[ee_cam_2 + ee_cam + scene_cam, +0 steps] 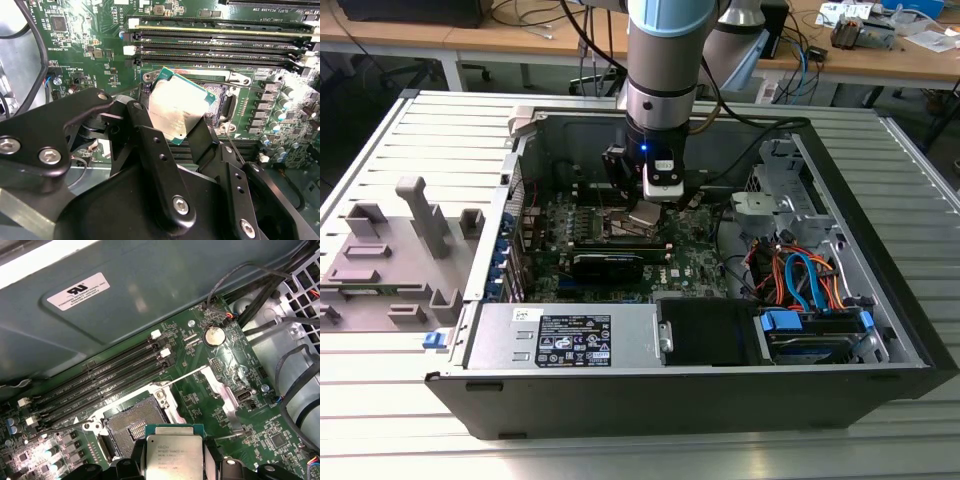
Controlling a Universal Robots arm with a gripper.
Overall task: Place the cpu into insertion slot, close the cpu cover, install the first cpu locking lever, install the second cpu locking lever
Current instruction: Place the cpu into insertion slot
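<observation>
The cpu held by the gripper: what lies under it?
Under the cpu lies the open insertion slot. Its dark contact field shows in the first wrist view. The part of the slot right beneath the chip is covered by it.

Robotics lab or workshop. Open PC case (620, 400) on a slotted aluminium surface (430, 140), with a robot arm (665, 50) over it. Wooden benches (420, 38) behind carry cables and loose electronics (865, 32).
</observation>
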